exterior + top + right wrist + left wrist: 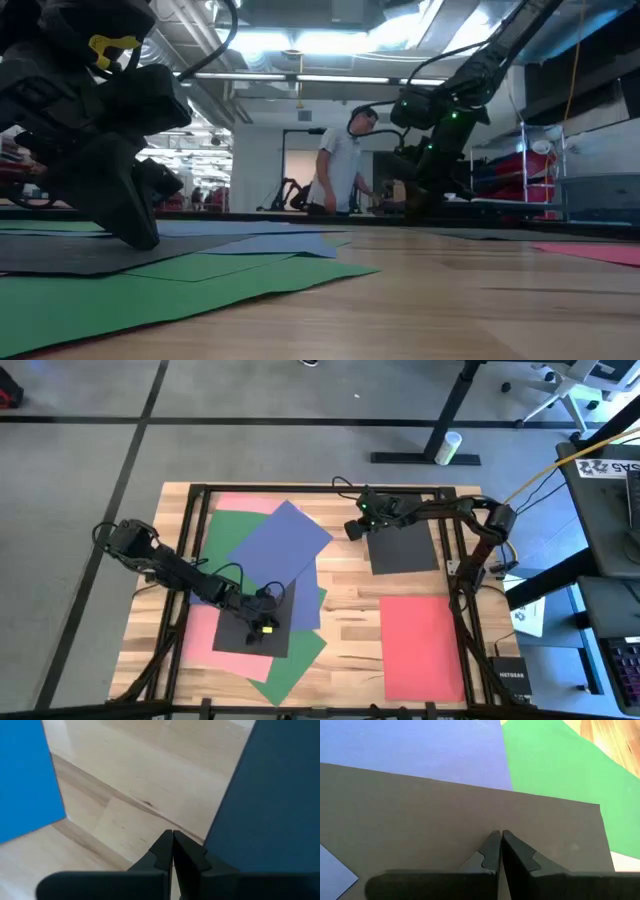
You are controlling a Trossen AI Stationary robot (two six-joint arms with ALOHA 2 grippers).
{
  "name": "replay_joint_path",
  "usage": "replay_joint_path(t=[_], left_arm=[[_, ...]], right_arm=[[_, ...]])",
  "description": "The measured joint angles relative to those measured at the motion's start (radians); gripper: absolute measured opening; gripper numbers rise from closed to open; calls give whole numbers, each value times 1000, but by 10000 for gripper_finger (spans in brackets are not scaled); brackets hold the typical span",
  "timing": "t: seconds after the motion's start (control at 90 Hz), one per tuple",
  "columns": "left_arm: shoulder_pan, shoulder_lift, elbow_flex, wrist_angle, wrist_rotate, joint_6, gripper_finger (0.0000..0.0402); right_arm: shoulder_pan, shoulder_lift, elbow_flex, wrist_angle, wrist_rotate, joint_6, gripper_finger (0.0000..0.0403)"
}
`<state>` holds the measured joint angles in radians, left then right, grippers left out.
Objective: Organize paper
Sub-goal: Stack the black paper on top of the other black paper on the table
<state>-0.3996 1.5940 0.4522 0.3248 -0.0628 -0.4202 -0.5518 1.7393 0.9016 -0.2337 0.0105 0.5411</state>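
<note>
**Even overhead light, soft foreground in the low view**

The high view is evenly lit from above, with only faint shadows under the arms on the table (350,615). In the low view bright ceiling lights (300,45) glare behind the dark arms, which read nearly as silhouettes; the nearest green sheet (150,295) and wood are out of focus. Both wrist views are bright and flat, with soft edges.

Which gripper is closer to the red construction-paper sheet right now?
The right. The left gripper sits on a black sheet beside the pink sheet; the right gripper hangs farther back by another black sheet.
</note>
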Motion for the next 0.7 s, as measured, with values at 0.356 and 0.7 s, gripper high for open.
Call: replay_joint_path(t=[0.356, 0.7], left_arm=[[0, 0, 0, 0, 0, 0, 0], [0, 0, 0, 0, 0, 0, 0]], right_arm=[[-20, 0, 0, -10, 5, 2, 0], [-27, 2, 0, -9, 6, -6, 0]])
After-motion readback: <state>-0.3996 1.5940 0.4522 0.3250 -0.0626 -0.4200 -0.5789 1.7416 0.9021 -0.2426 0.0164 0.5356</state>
